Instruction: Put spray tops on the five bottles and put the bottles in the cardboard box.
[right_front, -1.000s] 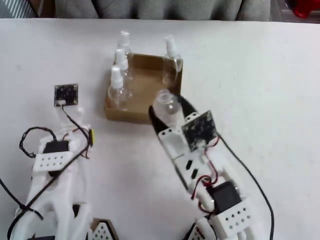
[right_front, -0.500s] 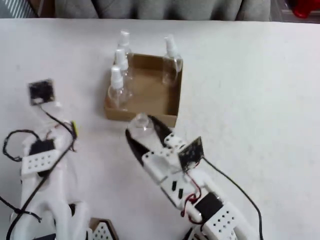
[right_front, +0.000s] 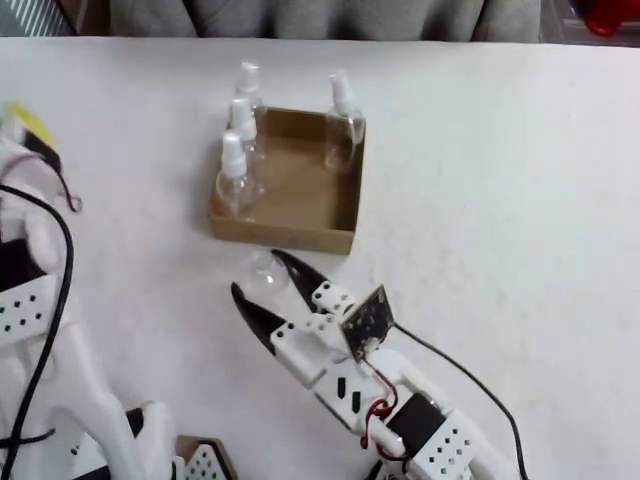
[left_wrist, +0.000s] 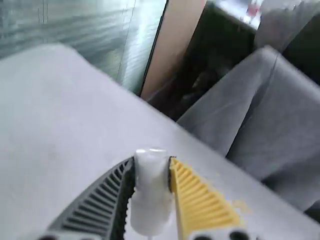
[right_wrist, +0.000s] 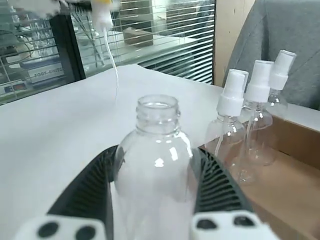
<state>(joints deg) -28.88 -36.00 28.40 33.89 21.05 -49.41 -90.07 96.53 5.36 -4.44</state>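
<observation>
Bottle (right_wrist: 156, 167) sides behind right gripper (right_wrist: 155, 151)

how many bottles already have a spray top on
4 capped bottles: three lined along one side of the cardboard box, one at its other far corner. The right gripper's bottle has none.

White arms (right_front: 335, 365), red-black cables (right_front: 478, 388); black tool (right_front: 256, 273), yellow-grey tool (left_wrist: 151, 162).

Cardboard box (right_front: 300, 200) mid-tabletop, toward far edge. Four bottles (right_front: 237, 182) in it: three along left wall, one in far right corner. Open bottle (right_front: 262, 270) in right gripper (right_front: 262, 287), just before box's near wall. Spray top (left_wrist: 149, 197) in left gripper (left_wrist: 151, 163), at left edge.
</observation>
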